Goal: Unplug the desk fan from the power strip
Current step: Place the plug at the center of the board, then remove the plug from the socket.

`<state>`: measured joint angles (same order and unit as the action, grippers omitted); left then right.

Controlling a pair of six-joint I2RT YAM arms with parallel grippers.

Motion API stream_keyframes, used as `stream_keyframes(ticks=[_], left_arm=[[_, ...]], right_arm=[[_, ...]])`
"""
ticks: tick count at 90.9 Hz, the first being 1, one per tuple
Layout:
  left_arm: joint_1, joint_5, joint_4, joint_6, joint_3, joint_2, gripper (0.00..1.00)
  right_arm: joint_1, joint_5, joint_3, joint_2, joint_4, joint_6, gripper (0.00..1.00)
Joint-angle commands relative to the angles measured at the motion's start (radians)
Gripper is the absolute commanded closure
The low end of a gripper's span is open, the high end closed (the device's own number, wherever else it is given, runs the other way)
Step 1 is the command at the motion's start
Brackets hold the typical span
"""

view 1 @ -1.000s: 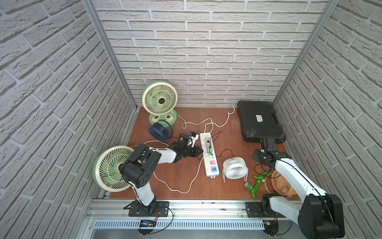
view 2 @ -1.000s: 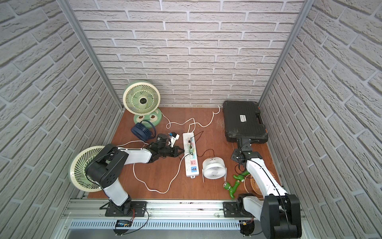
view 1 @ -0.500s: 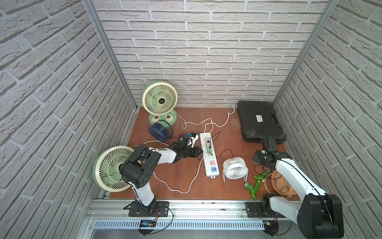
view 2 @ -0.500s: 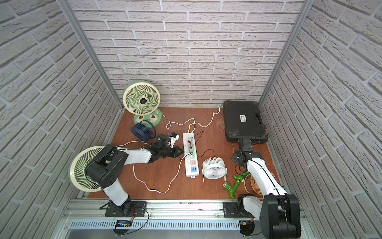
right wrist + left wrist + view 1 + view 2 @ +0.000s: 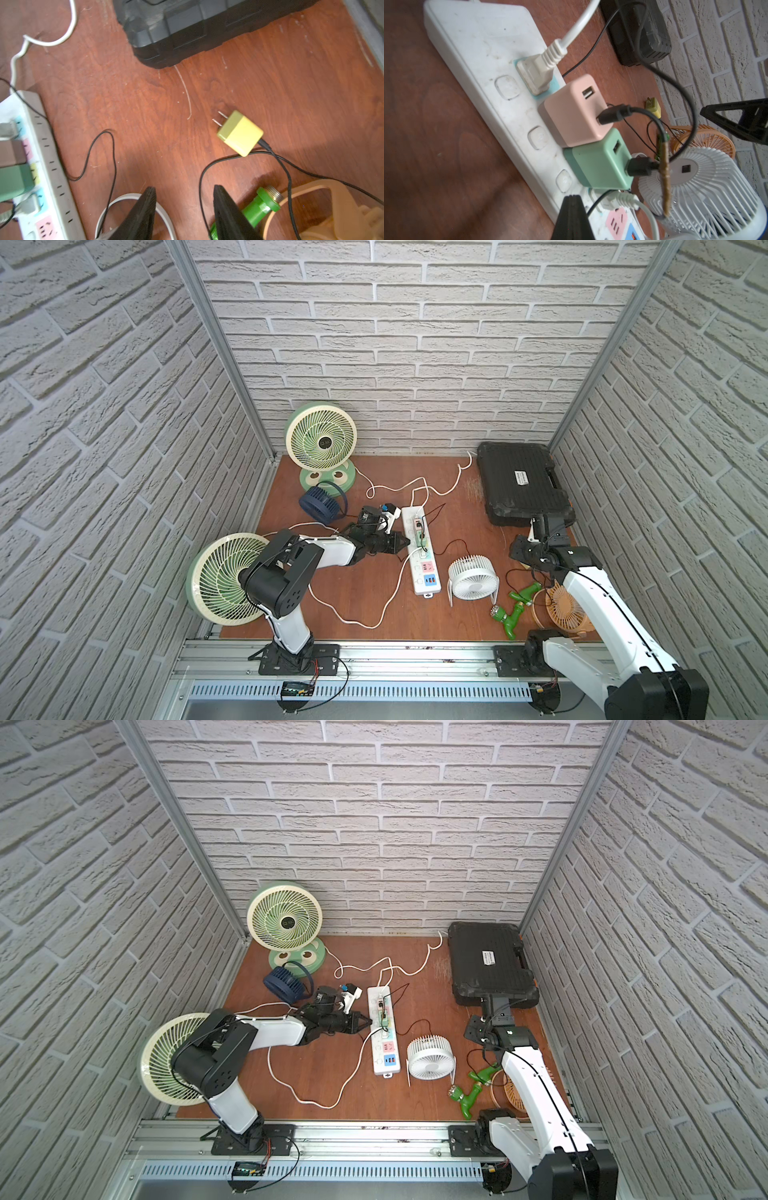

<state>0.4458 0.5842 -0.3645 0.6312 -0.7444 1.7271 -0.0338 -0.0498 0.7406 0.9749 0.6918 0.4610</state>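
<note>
Although the yellow adapter (image 5: pixel 241 133) lies loose near the right edge of the desk (image 5: pixel 353 593) with its prongs bare, trouble is possible. The power strip (image 5: pixel 419 578) lies lengthways at the desk's middle, light and unanchored. The left gripper (image 5: pixel 405 542) sits at its left side, fingers (image 5: pixel 571 220) nearly shut and holding nothing. A sideways nudge could shove the strip or unseat the pink adapter (image 5: pixel 571 110) or the green adapter (image 5: pixel 600 164).

The right gripper (image 5: pixel 185 187), jaws parted and empty, hangs over looping black cords (image 5: pixel 288 178). Catching one could drag the yellow adapter, whose lead seems to run to the orange fan (image 5: pixel 563 608), though the tangle hides the join.

Counted:
- One black case (image 5: pixel 519 485).
- Two big fans: a large green fan (image 5: pixel 322 435) in the far left corner and its twin (image 5: pixel 226 578) at the near left edge.
- One strip.
- Three small fans: the white fan (image 5: pixel 473 583), the orange one and the navy fan (image 5: pixel 318 502).
- One green fitting (image 5: pixel 513 614).
- Three cube adapters.
- Two white plugs (image 5: pixel 535 76) seated in the strip.
</note>
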Motion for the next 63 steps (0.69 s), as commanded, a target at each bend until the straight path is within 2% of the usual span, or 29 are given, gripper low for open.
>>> stream_keyframes(ticks=[1,12,27,43,63], left_arm=[[-0.006,0.027,-0.031,0.007,-0.025,0.017,1.00],[-0.007,0.038,-0.048,0.021,-0.026,0.022,1.00],[-0.004,0.043,-0.064,0.035,-0.026,0.036,1.00],[0.000,0.048,-0.085,0.051,-0.023,0.051,1.00],[0.005,0.049,-0.106,0.068,-0.017,0.060,1.00]], right_arm=[[-0.061,0.090,0.022,-0.034,-0.045,-0.046,0.50],[-0.132,0.108,0.030,-0.042,-0.074,-0.037,0.51],[-0.289,0.079,0.065,-0.005,-0.104,0.001,0.51],[-0.487,-0.015,0.120,0.080,-0.135,0.021,0.51],[-0.682,-0.110,0.180,0.237,-0.194,0.007,0.52]])
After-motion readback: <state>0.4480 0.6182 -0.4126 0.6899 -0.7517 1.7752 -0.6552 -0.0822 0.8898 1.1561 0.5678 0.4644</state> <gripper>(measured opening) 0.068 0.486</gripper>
